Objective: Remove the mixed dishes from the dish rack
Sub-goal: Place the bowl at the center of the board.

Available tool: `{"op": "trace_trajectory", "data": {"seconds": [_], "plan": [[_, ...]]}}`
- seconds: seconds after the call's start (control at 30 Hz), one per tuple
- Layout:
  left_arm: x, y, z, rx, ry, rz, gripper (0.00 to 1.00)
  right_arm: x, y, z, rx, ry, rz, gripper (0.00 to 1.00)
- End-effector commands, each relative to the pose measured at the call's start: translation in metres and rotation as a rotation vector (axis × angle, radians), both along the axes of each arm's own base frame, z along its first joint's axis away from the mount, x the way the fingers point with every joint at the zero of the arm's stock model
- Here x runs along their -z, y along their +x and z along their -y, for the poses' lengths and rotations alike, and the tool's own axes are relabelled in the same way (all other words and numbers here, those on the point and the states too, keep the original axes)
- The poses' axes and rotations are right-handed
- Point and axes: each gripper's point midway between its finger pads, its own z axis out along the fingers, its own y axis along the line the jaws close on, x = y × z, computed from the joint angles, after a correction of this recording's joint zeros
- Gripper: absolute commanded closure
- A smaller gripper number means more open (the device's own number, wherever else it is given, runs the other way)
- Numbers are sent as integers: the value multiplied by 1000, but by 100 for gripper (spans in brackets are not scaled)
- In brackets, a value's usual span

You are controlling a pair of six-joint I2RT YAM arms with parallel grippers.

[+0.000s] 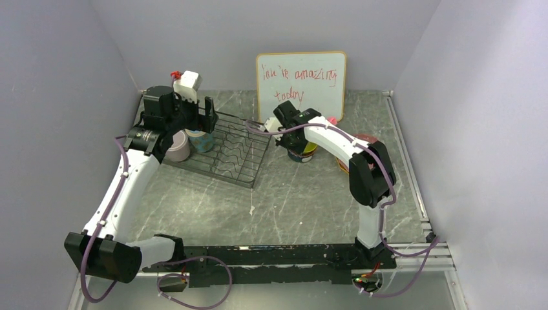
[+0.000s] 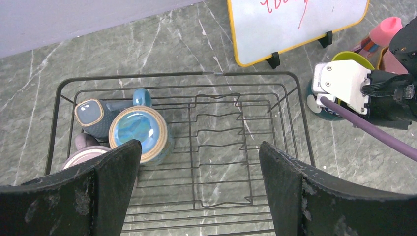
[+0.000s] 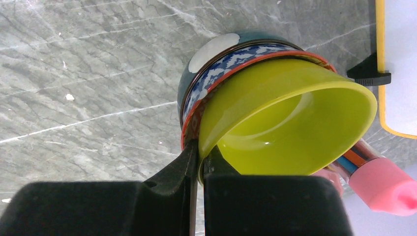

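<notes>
Right hand (image 3: 199, 162) pinches the rim of the yellow bowl (image 3: 285, 113), which sits tilted inside the blue-patterned bowl (image 3: 221, 64) on the table (image 3: 88, 73). Left hand (image 2: 199, 150) is spread wide, empty, above the dish rack (image 2: 172, 76).

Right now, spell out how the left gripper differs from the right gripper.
The left gripper is wide open and empty; the right gripper is shut on the yellow bowl. The left gripper hangs over the dish rack; the right gripper is outside it, near the white board. Both are black.
</notes>
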Motion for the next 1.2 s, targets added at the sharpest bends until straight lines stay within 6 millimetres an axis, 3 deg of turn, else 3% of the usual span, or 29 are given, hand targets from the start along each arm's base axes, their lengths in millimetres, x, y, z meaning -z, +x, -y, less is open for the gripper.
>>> {"op": "trace_trajectory", "data": {"seconds": [0.0, 0.27, 0.63, 1.17], "plan": [[-15, -1, -3, -9, -10, 50, 6, -28, -1, -11, -1, 42, 37, 100], [-14, -1, -3, -8, -9, 50, 6, -27, -8, -11, -9, 40, 14, 100], [-15, -1, -4, -10, -8, 53, 6, -22, -9, -5, -3, 1, 3, 80], [-12, 2, -8, -15, 20, 58, 6, -38, -4, -2, 12, 0, 45, 59]]}}
